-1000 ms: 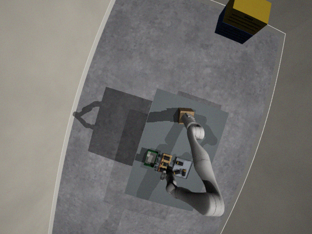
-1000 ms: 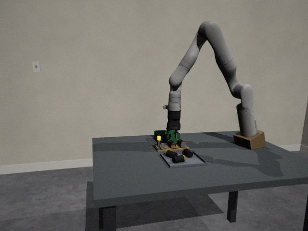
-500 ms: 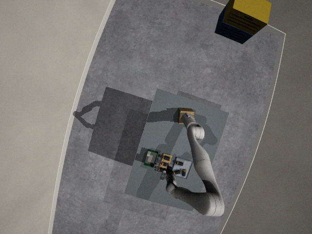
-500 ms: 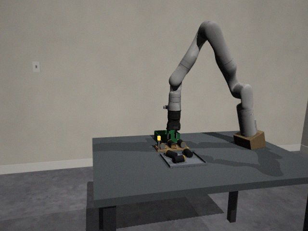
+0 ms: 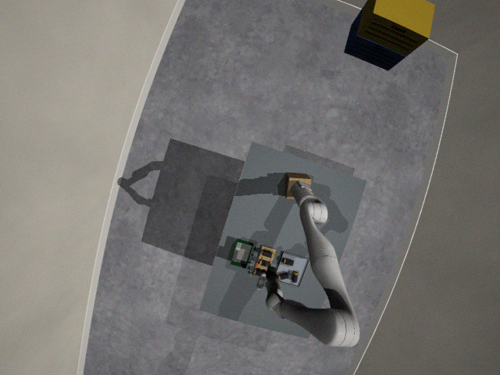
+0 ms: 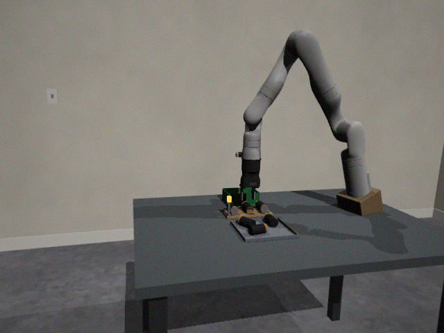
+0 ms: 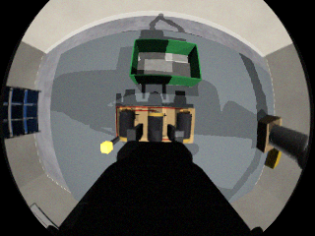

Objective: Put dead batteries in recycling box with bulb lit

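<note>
Gripper [image 6: 248, 196] [image 7: 155, 129]: fingers apart, nothing gripped; positioned above battery holder [image 6: 247, 214] [image 7: 169, 138]. Three batteries seated side by side in holder. Bulb [image 6: 229, 198] [image 7: 106, 147] lit yellow. Three other batteries lying on tray [image 6: 272, 234] [image 5: 303, 266]. Green recycling box [image 5: 233, 258] [image 6: 229, 195] [image 7: 198, 64] upright on table [image 5: 258, 161] [image 6: 200, 250] [image 7: 89, 88], beside holder; no battery visible inside.

Compare the top and exterior views with their earlier counterparts and you will find no distinguishable displacement of the arm [image 5: 323, 250] [image 6: 275, 77] [image 7: 155, 182] across the one-second interval. You cannot verify any small change in the spacing of the jaws [image 5: 271, 271] [image 6: 248, 197]: they appear too small in both earlier exterior views, and the wrist view has no earlier counterpart.
</note>
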{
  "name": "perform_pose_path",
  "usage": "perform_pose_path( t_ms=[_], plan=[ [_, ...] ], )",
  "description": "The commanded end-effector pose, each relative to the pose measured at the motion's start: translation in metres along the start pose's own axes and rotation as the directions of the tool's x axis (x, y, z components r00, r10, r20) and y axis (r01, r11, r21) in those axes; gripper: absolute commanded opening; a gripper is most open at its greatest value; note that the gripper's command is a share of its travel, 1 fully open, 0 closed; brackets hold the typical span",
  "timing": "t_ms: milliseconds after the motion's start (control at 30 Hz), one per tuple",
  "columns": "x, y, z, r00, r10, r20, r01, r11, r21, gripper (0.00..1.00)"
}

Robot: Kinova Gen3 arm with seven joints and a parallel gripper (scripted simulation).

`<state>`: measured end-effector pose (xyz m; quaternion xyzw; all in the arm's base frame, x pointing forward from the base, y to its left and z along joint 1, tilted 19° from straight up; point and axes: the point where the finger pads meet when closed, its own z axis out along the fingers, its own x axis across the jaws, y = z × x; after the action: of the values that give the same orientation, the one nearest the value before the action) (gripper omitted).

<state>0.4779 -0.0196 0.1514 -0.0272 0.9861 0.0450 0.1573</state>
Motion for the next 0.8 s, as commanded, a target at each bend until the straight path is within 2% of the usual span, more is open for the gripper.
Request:
perform_pose_path(
  t_ms=[0,333,767],
  plan=[
    [0.0,0.0,0.002,1.0,0.0,0.001,0.0,1.0,0.0,0.9],
    [-0.001,0.0,0.032,1.0,0.0,0.001,0.0,1.0,0.0,0.9],
    [0.0,0.0,0.04,1.0,0.0,0.001,0.0,1.0,0.0,0.9]
  ],
)
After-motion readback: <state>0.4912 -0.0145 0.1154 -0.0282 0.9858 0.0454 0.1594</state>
